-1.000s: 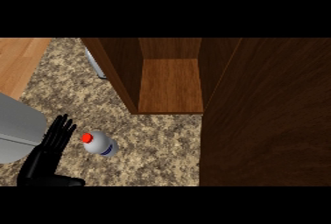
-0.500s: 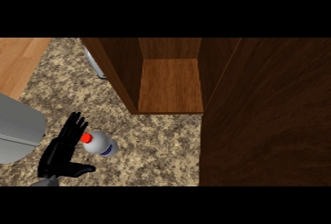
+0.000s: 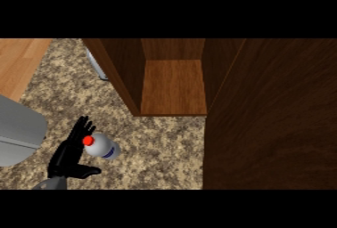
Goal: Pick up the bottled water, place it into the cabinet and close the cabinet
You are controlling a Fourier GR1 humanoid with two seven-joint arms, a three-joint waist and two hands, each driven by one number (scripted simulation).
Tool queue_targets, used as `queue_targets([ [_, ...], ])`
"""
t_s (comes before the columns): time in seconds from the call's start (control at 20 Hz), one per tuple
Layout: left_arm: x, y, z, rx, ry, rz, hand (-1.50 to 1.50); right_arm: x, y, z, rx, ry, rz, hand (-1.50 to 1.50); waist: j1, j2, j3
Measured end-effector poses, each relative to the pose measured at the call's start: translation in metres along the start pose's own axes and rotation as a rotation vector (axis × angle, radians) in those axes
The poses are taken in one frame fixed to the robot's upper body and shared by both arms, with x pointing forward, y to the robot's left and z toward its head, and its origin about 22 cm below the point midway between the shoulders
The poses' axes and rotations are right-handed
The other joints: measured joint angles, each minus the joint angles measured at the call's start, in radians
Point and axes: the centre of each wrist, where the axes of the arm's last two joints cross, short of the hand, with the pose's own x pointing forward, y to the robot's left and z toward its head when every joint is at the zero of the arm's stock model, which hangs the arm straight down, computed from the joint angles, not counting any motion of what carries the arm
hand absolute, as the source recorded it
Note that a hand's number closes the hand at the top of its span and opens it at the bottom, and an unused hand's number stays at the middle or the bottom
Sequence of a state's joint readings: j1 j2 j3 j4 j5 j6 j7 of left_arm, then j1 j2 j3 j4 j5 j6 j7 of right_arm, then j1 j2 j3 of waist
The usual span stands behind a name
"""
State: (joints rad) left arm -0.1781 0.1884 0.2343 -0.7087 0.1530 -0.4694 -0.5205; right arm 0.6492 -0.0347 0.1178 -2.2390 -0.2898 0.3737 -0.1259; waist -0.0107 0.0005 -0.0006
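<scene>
The bottled water (image 3: 104, 148) stands on the speckled counter (image 3: 164, 147), seen from above, white with a red cap and a blue label. My left hand (image 3: 69, 151) is right beside it on the left, fingers straight and pointing away, thumb stretched out below the bottle. The fingers overlap the cap's left edge, and the hand is open, not curled round the bottle. The wooden cabinet (image 3: 174, 87) is open beyond the bottle, its inner shelf bare. Its door (image 3: 273, 116) swings out along the right. My right hand shows nowhere.
A grey rounded object (image 3: 16, 133) lies at the left edge, close to my left forearm. A pale wooden surface (image 3: 20, 62) fills the upper left corner. A small white and grey item (image 3: 97, 67) stands behind the cabinet's left wall.
My left hand has moved right and forward, from apart from the bottle to against its left side. The bottle and the cabinet stay where they were.
</scene>
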Motion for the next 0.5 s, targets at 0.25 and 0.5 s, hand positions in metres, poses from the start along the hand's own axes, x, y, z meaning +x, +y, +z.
queue_targets([
  [0.25,-0.013,-0.007,-0.011,-0.010,0.009,0.025,-1.50,0.000,0.003,-0.002,0.013,0.007,-0.006,-1.50,-0.002,0.001,0.000],
  [0.5,-0.022,-0.008,-0.013,-0.004,0.012,0.043,-1.50,-0.003,0.000,-0.009,0.013,0.006,-0.012,-1.50,-0.001,-0.001,0.003],
])
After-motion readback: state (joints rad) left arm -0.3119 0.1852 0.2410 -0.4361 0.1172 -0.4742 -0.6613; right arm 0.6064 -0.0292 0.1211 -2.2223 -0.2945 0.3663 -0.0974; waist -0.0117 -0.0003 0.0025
